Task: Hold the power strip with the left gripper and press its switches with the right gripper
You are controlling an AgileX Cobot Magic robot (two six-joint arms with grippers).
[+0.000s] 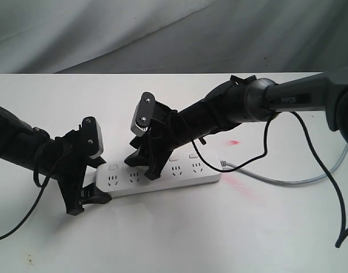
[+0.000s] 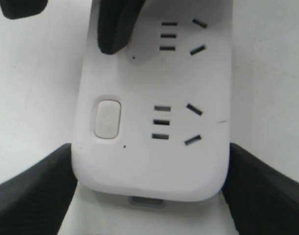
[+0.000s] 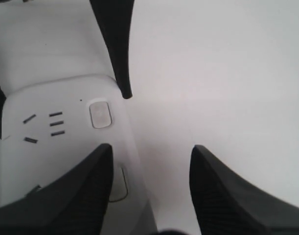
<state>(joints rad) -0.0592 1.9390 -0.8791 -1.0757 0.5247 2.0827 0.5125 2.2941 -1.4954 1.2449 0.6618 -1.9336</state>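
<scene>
White plastic on a white desk (image 1: 230, 239): the power strip (image 1: 185, 180) lies flat about the middle of the desk. Its length runs from the left edge's side toward the right edge, with the sockets facing up. Its grey cord (image 1: 282, 181) leaves the right-hand end and trails toward the desk's right edge.

The left gripper (image 1: 88, 200) sits at the strip's left end, narrowed onto it. In the left wrist view a finger (image 2: 36, 191) presses against each long side of the rounded end, so the strip is clamped between them.

The right gripper (image 1: 144, 166) reaches in from the right edge's side, over the strip, with its fingers partly open. One finger (image 3: 66, 196) is down on the row of switches (image 1: 112, 168), its tip covering the second switch from the left end. Whether it is pushing that switch in cannot be told. The other finger (image 3: 227, 196) hangs over bare desk on the far-edge side of the strip. The first switch (image 2: 107, 119), nearest the clamped end, is uncovered.

A faint red patch of light (image 1: 235, 141) lies on the desk near the strip's right end, toward the far edge. Grey cloth (image 1: 162, 34) hangs behind the far edge.
</scene>
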